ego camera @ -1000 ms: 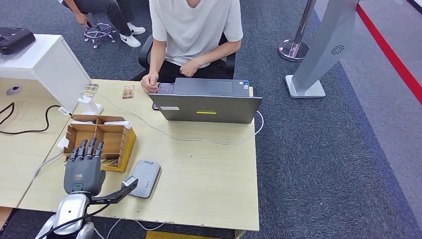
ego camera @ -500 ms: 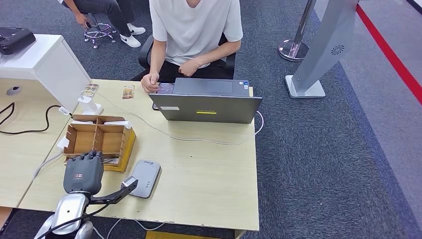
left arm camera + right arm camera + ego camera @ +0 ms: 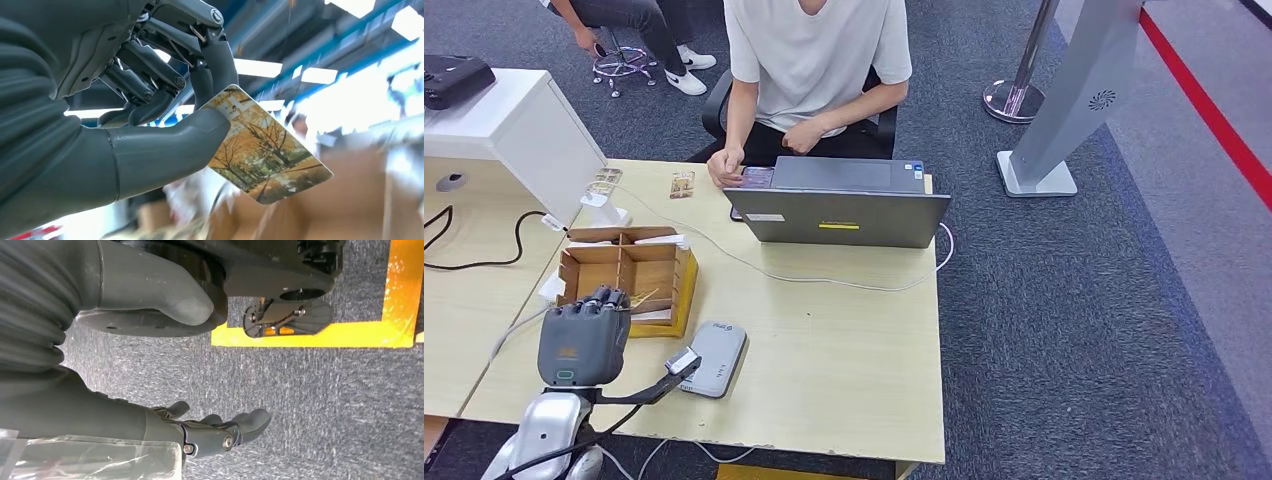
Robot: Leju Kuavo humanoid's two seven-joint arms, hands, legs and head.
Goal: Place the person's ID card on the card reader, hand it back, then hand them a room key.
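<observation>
In the head view, the left robot hand (image 3: 584,340) sits at the lower left of the frame, raised over the near edge of the light wooden table (image 3: 844,350), its fingers curled just in front of the cardboard divider box (image 3: 629,275). A thin yellowish edge of the room key card (image 3: 642,297) pokes out past the fingers, over the box. The grey card reader (image 3: 714,357) lies just right of the hand, near the table's front edge. In the upper middle, a person (image 3: 809,70) in a white shirt sits behind an open grey laptop (image 3: 839,205), one hand resting beside it. A white cable (image 3: 824,278) runs across the table.

In the left wrist view, the left robot hand (image 3: 150,125) pinches the room key card (image 3: 262,150) between its thick thumb and a dark finger; the card, printed with autumn trees, juts toward the lower right of the frame. The background is blurred.

In the right wrist view, the right robot hand (image 3: 200,432) hangs over grey carpet (image 3: 325,405) with yellow floor tape (image 3: 350,335) in the upper right, fingers apart and holding nothing.
</observation>
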